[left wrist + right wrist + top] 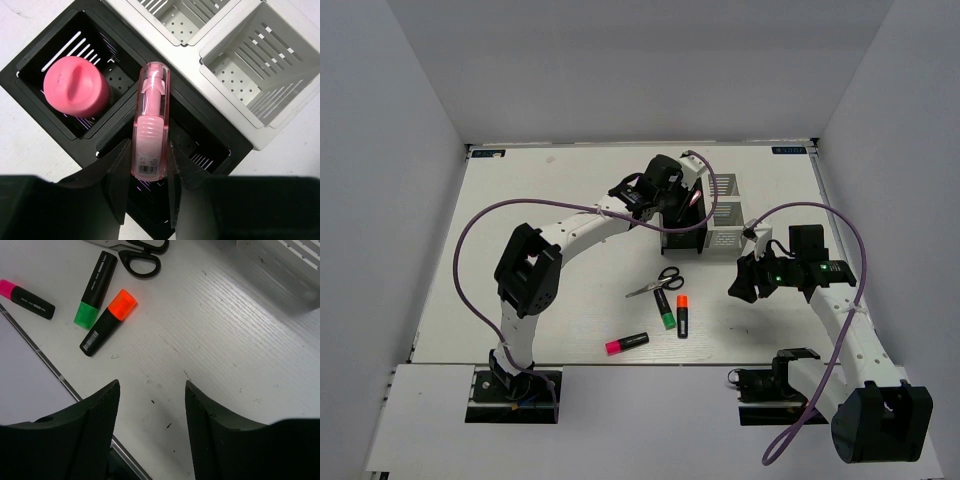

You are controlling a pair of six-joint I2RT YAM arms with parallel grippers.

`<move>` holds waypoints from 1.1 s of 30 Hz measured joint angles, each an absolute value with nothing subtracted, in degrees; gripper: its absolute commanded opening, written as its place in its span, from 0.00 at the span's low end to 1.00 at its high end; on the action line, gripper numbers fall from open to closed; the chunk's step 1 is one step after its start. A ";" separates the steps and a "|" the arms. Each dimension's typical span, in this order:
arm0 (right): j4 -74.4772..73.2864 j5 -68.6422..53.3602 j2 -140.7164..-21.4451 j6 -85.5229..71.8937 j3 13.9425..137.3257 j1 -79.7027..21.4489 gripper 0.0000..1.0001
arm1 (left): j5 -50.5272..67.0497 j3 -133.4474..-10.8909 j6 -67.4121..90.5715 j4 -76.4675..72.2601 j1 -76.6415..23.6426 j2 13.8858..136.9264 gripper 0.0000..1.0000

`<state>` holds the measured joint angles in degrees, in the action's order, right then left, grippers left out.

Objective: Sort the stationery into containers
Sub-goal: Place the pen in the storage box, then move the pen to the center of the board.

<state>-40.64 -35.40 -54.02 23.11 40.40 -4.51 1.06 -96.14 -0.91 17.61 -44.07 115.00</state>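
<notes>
— White tabletop [520, 180]; any writing legible?
— Only a barcode on the orange highlighter [107, 322]; print on the pink piece [150, 115] is too small. Left gripper [149, 155] clamps that piece over the black organizer [195, 120]; right gripper [151, 390] gapes empty.

Black organizer [227, 140] and white organizer [230, 25]: both w/ slot + dot-hole pattern. Pink tube [76, 86] solid hot pink. Pale pink piece [150, 125], see-thru casing. Orange-cap highlighter [107, 322], green-cap highlighter [96, 290], pink-cap highlighter [27, 297]: blk bodies. Scissors [142, 260] blk handles. Table [240, 350] white.
</notes>
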 measured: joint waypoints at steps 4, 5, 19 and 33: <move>-40.64 -35.42 -54.02 23.11 40.40 -4.51 0.61 | 0.91 -96.14 -0.64 17.58 -44.07 115.04 0.51; -40.64 -35.40 -54.02 23.11 40.40 -4.51 0.65 | 0.86 -96.14 -0.62 17.61 -44.07 115.04 0.54; -43.51 -39.62 -57.74 25.76 41.98 -6.31 0.00 | 0.69 -87.18 1.48 16.80 -46.85 106.61 0.34; -42.70 -22.63 -80.55 9.39 53.19 -31.38 0.91 | -17.89 -49.32 16.43 38.44 -62.41 56.49 0.68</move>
